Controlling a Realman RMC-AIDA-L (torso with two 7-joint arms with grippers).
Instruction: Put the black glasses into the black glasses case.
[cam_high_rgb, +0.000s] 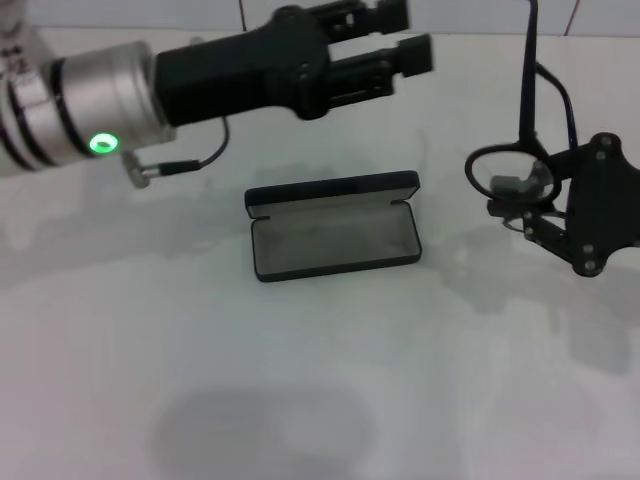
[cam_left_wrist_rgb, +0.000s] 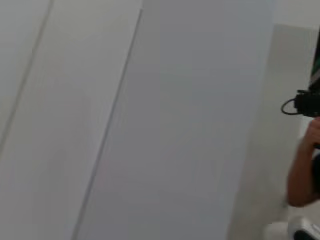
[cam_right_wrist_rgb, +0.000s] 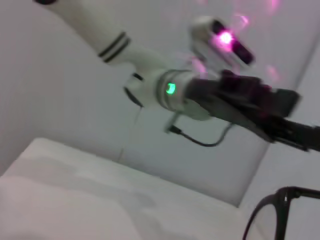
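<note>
right fingers (cam_high_rgb: 522, 208) clamp black glasses (cam_high_rgb: 508, 170) | beside open black glasses case (cam_high_rgb: 335, 227) | left fingers (cam_high_rgb: 400, 40) apart, raised

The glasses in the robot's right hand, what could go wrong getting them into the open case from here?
Three risks, as I judge them:
1. The right hand holds the glasses by the frame near one lens, temple arms pointing up, so they may slip or twist.
2. Held that way, they may not lie flat in the case.
3. The left hand hovers beyond the case, so the arms could crowd each other.
</note>
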